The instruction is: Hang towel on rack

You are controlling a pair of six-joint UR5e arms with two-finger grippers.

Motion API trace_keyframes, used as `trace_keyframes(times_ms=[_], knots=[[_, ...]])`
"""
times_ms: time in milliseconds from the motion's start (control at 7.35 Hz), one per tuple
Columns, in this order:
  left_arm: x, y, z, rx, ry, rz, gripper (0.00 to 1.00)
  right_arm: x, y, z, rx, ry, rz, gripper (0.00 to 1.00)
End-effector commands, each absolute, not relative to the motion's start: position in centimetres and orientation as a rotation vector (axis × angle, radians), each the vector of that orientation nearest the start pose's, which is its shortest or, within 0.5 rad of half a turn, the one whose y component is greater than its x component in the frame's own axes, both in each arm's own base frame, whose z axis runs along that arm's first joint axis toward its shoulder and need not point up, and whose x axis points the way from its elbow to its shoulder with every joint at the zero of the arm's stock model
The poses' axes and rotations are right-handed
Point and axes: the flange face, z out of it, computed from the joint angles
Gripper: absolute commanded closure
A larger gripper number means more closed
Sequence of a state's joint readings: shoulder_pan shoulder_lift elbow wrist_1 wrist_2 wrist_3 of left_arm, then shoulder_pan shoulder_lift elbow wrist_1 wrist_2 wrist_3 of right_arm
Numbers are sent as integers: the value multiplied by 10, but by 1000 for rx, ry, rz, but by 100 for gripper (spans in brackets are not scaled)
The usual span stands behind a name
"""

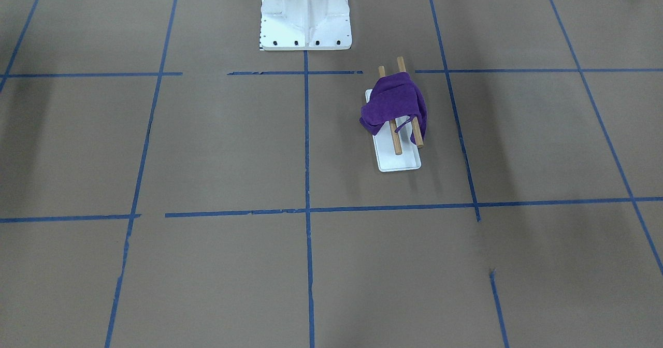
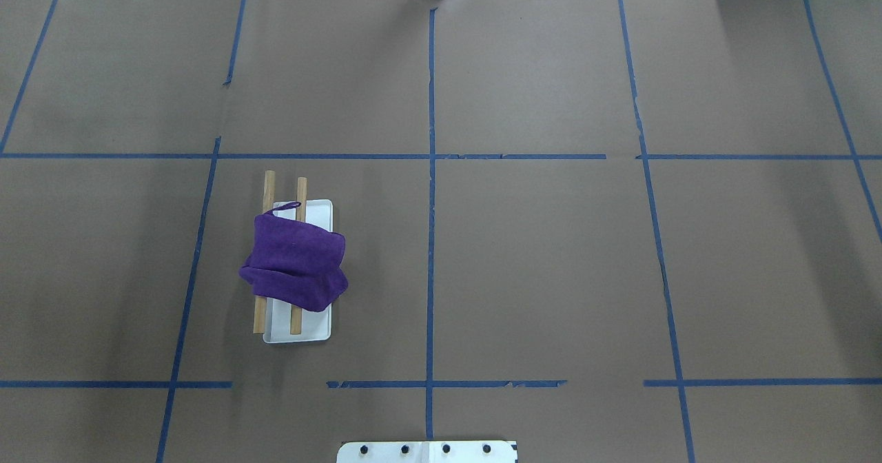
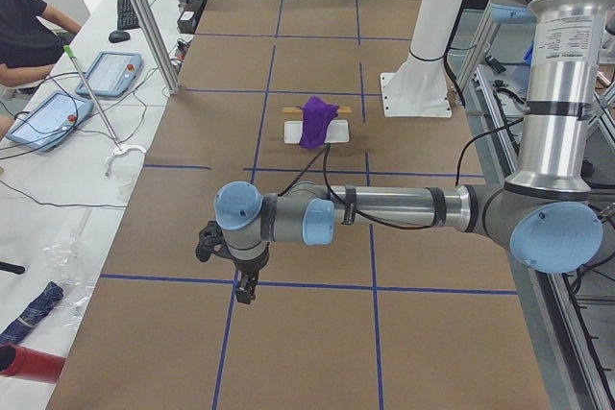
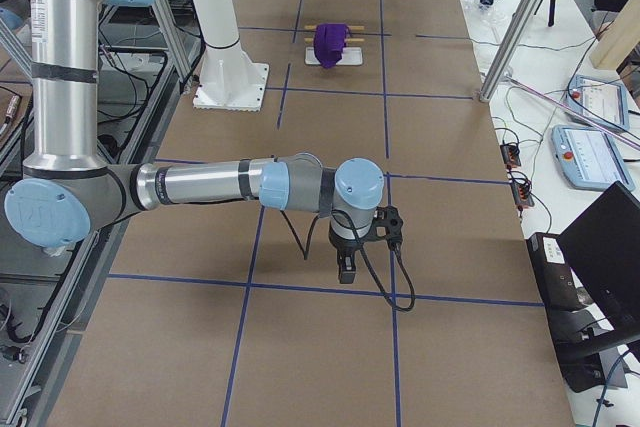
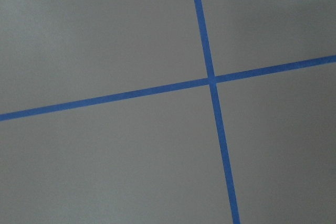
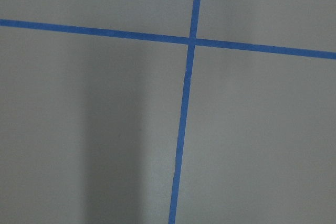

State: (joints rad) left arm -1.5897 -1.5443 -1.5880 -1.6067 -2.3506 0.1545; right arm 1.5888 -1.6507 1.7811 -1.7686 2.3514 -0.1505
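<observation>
A purple towel (image 1: pixel 394 102) lies bunched over the two wooden dowels of the rack (image 1: pixel 398 162), with a thin loop hanging off one edge. The towel (image 2: pixel 296 260) and the rack's white base (image 2: pixel 303 333) also show in the overhead view, left of centre. My left gripper (image 3: pixel 247 288) hangs over the table far from the rack, near the table's end; I cannot tell if it is open or shut. My right gripper (image 4: pixel 345 269) hangs over the opposite end; I cannot tell its state. Both wrist views show only brown paper and blue tape.
The large white bolted pedestal (image 1: pixel 305 19) stands behind the rack at the robot's side. Blue tape lines (image 2: pixel 431 173) grid the brown paper. A person (image 3: pixel 24 31) and teach pendants (image 3: pixel 106 74) are on a side table beyond the edge.
</observation>
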Motion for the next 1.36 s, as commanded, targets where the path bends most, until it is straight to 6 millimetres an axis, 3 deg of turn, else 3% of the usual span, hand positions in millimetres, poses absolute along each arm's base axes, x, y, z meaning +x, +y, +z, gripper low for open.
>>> trace_keyframes(times_ms=[0, 272, 680, 1224], knots=[[-72, -468, 641, 68, 786, 123, 0, 76, -445, 616, -2, -782, -86, 0], [-72, -468, 631, 48, 778, 118, 0, 77, -444, 617, -2, -779, -84, 0], [-72, -469, 632, 47, 780, 117, 0, 87, -433, 649, -57, -789, -34, 0], [-72, -468, 631, 48, 780, 118, 0, 87, -440, 645, -5, -781, -6, 0]])
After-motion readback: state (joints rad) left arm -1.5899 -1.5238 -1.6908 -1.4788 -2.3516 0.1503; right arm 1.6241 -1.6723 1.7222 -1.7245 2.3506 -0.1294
